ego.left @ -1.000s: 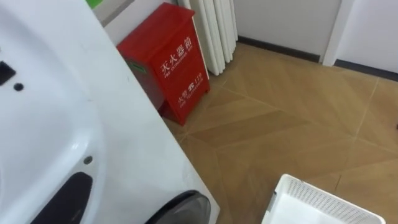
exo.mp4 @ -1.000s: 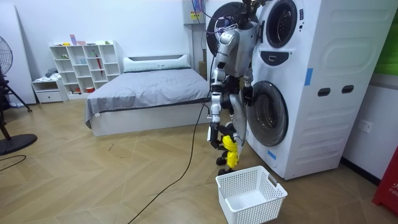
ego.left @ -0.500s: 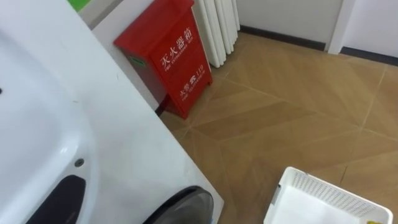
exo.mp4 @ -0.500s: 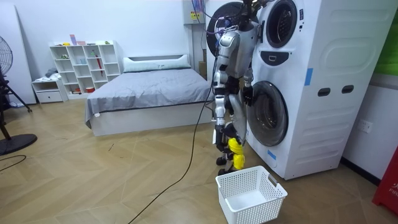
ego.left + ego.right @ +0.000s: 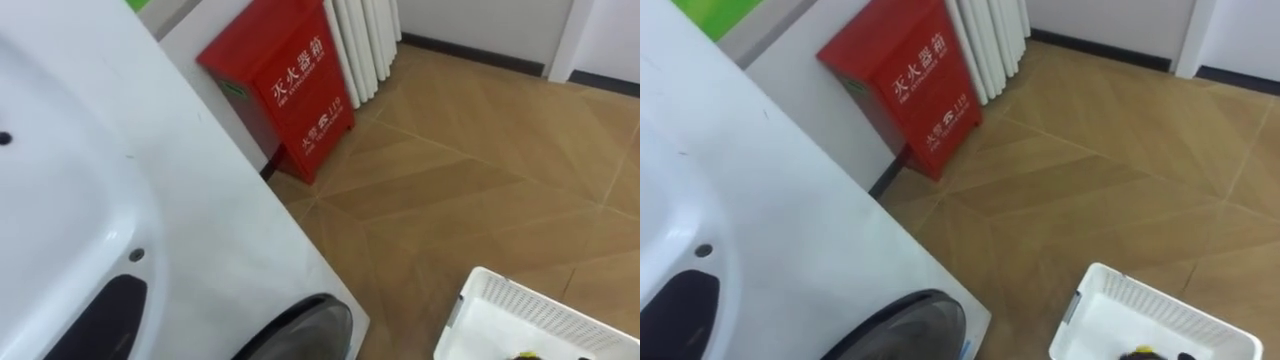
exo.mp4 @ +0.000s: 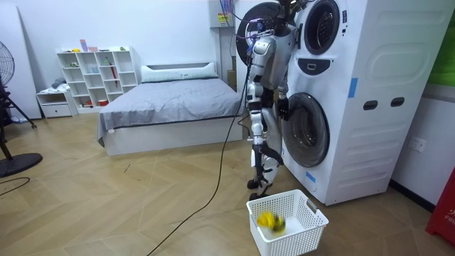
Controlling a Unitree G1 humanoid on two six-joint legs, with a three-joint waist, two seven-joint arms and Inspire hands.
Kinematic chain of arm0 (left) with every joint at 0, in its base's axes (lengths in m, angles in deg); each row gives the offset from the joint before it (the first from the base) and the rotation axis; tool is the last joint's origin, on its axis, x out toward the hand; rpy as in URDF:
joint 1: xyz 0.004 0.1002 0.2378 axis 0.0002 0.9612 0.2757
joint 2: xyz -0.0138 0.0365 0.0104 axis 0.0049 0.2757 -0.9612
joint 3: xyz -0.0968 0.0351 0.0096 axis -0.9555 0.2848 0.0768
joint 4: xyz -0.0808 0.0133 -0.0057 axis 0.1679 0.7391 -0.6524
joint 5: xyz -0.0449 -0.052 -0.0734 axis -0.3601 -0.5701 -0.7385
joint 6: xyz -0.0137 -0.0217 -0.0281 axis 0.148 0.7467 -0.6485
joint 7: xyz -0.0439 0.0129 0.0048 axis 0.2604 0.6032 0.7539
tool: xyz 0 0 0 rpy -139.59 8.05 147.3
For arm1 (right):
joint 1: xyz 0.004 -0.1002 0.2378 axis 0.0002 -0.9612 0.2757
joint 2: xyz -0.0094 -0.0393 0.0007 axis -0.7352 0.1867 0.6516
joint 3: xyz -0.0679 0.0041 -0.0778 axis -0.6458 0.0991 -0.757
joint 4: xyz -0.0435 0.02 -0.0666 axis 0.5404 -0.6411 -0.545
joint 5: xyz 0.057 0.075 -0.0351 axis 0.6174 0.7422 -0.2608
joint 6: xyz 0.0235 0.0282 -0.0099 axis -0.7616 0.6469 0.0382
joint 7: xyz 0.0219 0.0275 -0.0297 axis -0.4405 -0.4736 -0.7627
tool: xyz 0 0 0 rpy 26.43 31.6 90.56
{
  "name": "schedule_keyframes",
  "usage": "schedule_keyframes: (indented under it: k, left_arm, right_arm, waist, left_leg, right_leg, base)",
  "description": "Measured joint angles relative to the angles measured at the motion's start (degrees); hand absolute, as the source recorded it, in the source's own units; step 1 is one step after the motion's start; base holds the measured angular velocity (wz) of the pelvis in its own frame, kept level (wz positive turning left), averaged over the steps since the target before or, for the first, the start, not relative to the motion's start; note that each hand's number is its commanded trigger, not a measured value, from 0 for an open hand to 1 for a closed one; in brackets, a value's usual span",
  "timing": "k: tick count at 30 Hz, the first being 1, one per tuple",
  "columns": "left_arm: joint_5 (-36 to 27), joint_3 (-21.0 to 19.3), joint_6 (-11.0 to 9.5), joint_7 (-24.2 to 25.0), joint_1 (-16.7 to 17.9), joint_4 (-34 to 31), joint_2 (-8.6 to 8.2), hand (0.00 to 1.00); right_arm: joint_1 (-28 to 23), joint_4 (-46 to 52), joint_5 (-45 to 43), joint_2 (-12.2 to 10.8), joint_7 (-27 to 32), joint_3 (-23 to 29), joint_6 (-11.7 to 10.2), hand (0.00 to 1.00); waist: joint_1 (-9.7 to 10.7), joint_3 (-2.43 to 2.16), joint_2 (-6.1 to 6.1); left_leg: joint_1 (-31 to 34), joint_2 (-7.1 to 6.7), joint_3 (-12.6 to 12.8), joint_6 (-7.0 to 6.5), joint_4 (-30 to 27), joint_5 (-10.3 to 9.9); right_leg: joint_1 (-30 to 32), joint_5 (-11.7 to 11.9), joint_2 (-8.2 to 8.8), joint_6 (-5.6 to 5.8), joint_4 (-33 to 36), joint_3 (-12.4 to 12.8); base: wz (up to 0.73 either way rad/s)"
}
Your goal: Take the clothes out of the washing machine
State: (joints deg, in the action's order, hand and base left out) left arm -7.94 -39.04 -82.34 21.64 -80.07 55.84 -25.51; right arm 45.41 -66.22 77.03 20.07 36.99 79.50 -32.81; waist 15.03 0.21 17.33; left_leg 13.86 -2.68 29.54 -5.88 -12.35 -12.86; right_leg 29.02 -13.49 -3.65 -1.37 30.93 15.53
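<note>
The robot stood against the white washing machine (image 6: 359,107), the white laundry basket (image 6: 293,240) on the floor before it. A yellow garment (image 6: 266,220) lay in the basket. The right hand (image 6: 264,153) hung above, open.

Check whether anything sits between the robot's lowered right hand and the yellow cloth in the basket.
Nothing visible does. In the room view the right hand hangs in front of the washing machine, higher than the white basket. The yellow cloth lies inside the open-topped basket, with only air between hand and cloth.
</note>
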Motion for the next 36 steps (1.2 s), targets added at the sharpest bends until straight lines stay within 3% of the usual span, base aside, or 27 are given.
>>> schedule_keyframes:
  k: [5, 7, 15, 23, 31, 36]
  left_arm:
    - [-0.2, 0.0, -0.3, 0.0, -0.1, 0.0, 0.00, 0.00]
    - [-0.2, 0.0, -0.4, 0.0, -0.1, 0.0, 0.00, 0.00]
    - [-0.2, 0.0, -2.4, -0.6, -0.1, 0.1, -0.02, 0.00]
    - [-0.3, 0.0, -2.9, -1.7, -0.1, 0.2, -0.02, 0.00]
    - [-0.5, 0.0, -3.4, -3.3, -0.2, 0.1, 0.78, 0.00]
    - [-1.4, 0.0, -3.4, -3.3, -0.1, 0.3, 0.95, 0.00]
  right_arm:
    - [-0.8, 2.7, -0.3, -0.1, -1.1, -1.9, 0.0, 0.00]
    - [-1.0, 3.6, -0.3, -0.1, -2.1, -1.9, 0.0, 0.00]
    - [-1.0, 6.2, -1.7, -0.1, -2.6, -4.2, 0.0, 0.00]
    - [-1.3, 8.5, -4.7, -0.1, -3.2, -6.7, -0.1, 0.00]
    - [-1.6, 5.4, -4.8, -0.5, -4.1, -8.7, 0.3, 0.00]
    - [-1.8, 5.2, -5.3, -0.5, -4.8, -8.6, 0.3, 0.00]
  waist:
    - [-0.4, 0.00, 0.00]
    - [-0.3, 0.40, -0.52]
    - [-0.4, 0.44, -0.64]
    - [-0.4, 0.49, -1.12]
    - [-0.3, 0.49, -3.83]
    - [-0.4, 0.45, -4.22]
  left_leg:
    - [0.0, -0.05, 0.0, -0.01, -0.1, 0.0]
    - [0.0, -0.34, -0.3, -0.02, -0.4, 0.0]
    - [0.5, -1.03, -2.0, -0.32, -0.5, 0.2]
    - [0.6, -1.02, -2.9, -0.35, -1.0, 0.3]
    - [0.5, -1.00, -3.3, -0.39, -1.2, 0.3]
    - [0.5, -0.91, -3.6, -0.39, -1.1, 0.3]
  right_leg:
    - [0.0, -0.1, 0.14, -0.03, 0.1, 0.0]
    - [0.1, -0.6, 0.58, 0.01, 0.8, -0.4]
    - [0.5, -1.4, 1.63, -0.07, 2.0, -1.9]
    - [0.1, -1.7, 1.99, -0.15, 1.8, -2.7]
    - [0.2, -1.8, 2.17, -0.20, 1.7, -3.1]
    - [-0.3, -1.7, 2.19, -0.16, 1.0, -3.4]
  base:
    - [0.00]
    - [0.09]
    - [0.14]
    - [0.06]
    - [0.02]
    - [0.02]
